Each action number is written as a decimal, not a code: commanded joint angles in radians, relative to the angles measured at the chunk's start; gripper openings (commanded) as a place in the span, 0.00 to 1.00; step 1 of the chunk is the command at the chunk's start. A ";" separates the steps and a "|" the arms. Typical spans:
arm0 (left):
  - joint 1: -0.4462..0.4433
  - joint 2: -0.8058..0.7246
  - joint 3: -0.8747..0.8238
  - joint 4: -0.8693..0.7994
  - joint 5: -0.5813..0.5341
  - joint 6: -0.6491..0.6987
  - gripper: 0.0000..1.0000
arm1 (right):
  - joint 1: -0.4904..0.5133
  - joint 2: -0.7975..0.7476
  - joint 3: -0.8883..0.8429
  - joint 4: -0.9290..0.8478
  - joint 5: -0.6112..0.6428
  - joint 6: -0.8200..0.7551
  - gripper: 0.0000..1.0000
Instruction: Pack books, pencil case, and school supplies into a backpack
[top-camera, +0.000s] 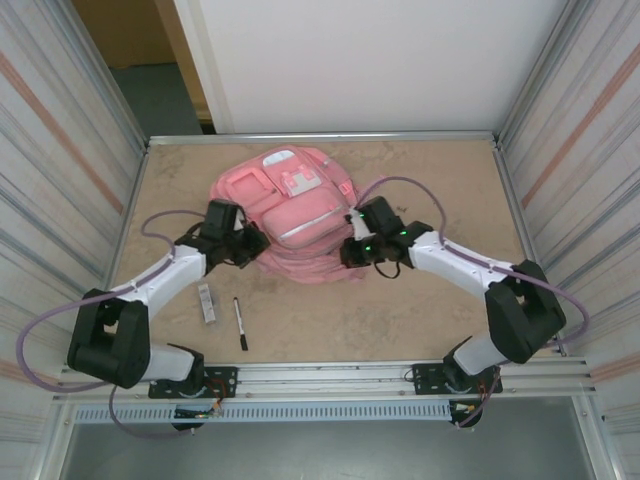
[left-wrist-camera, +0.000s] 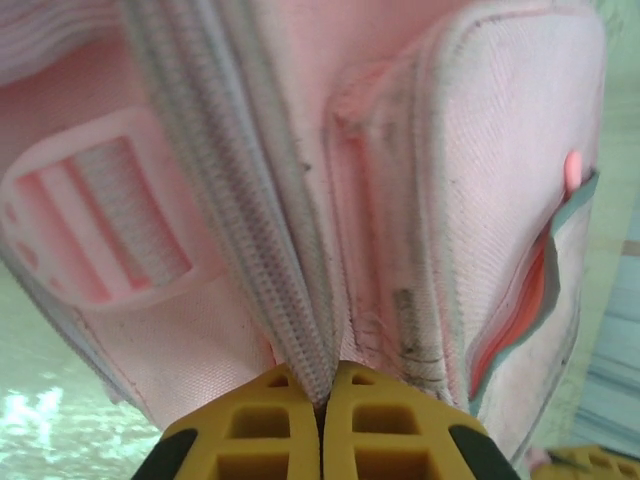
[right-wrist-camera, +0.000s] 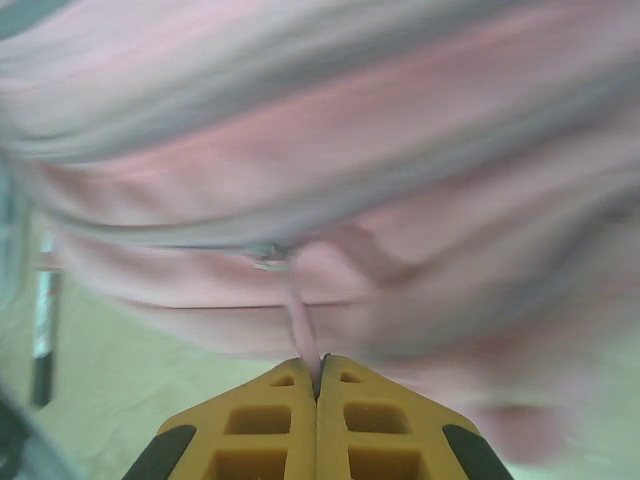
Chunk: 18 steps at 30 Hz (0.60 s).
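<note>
Pinching one backpack (top-camera: 290, 215), seemingly: two grippers (left-wrist-camera: 322, 385) (right-wrist-camera: 318, 368)

Tan table (top-camera: 430, 320), ribbed metal side walls (top-camera: 50, 150), white back panel (top-camera: 380, 60)

Worktop (top-camera: 400, 320), obstacles and clearances.

Obstacles: the backpack (top-camera: 290, 215) is set at centre rear and is the largest item. Its near corners are met by the left gripper (top-camera: 255, 247) and the right gripper (top-camera: 350, 252), with the fingers (left-wrist-camera: 250, 430) of each pressed together on its fabric. The left arm (top-camera: 165, 280) and right arm (top-camera: 460, 265) are laid diagonally from the near edge. The pen (top-camera: 240, 323) and whitish-grey bar (top-camera: 207, 302) are placed near left, just beside the left arm.

Free room: open surface is found at near centre between the arms, right of the pen. Both far corners are open, as is a narrow strip behind the backpack.

Bounds: three sides are closed by walls (top-camera: 560, 120).
</note>
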 joint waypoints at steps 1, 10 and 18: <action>0.122 0.025 0.056 -0.037 0.139 0.140 0.00 | -0.077 -0.058 -0.055 -0.074 0.153 -0.057 0.00; 0.188 0.342 0.401 -0.227 0.302 0.315 0.00 | 0.058 -0.026 0.054 -0.069 0.114 -0.121 0.00; 0.172 0.103 0.301 -0.314 0.118 0.254 0.43 | 0.049 0.033 0.169 -0.137 0.050 -0.141 0.27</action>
